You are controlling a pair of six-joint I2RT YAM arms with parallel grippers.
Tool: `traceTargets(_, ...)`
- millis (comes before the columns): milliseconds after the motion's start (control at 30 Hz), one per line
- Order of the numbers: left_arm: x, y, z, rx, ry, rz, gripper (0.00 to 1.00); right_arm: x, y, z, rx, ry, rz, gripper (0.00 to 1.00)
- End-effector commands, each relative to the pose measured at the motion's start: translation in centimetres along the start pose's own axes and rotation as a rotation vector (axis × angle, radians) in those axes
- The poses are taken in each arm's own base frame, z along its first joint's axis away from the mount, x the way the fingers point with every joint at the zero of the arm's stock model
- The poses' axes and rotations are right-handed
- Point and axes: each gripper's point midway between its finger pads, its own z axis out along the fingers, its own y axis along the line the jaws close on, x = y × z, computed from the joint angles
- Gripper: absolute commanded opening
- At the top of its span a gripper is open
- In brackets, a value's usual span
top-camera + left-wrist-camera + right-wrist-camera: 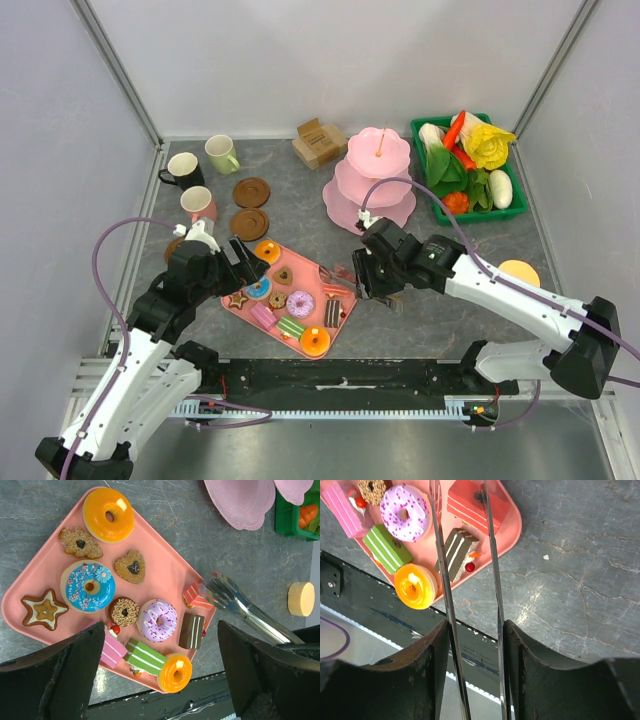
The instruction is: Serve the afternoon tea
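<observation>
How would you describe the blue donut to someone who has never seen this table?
Start at the flat pink tray in the middle of the scene. On it, the blue donut sits between the star cookie and the heart cookie. It alone has blue icing, with sprinkles and a flower.

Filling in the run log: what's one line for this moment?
right hand: part open around tongs | tongs: tips at red cake slice on pink tray | left hand: open above tray, empty
</observation>
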Motion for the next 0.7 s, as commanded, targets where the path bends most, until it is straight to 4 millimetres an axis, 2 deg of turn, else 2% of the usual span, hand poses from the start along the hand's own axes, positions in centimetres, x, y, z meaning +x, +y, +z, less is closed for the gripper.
traceTargets(0,-0.4,-0.5,0.2,0.021,-0.015,0.001,0.99,-0.2,0.8,-1.1,-0.015,-0.010,-0.064,0.53)
traceTargets(267,-0.3,-0.6,-0.1,0.035,-0.017,0.001,0.99,-1.5,2.1,-1.9,-0.052,-0.069,-0.084,0.49)
traceTargets(533,-0.3,-0.6,-0.3,0.038,-0.020,0.007,0.99,0.9,0.8,0.1,0.008,0.033,-0.210,0.49)
traceTargets(667,-0.3,-0.6,-0.3,0.039,-0.016,0.008,0.99,0.2,0.7,0.1,0.036,0.006,-0.205,0.48)
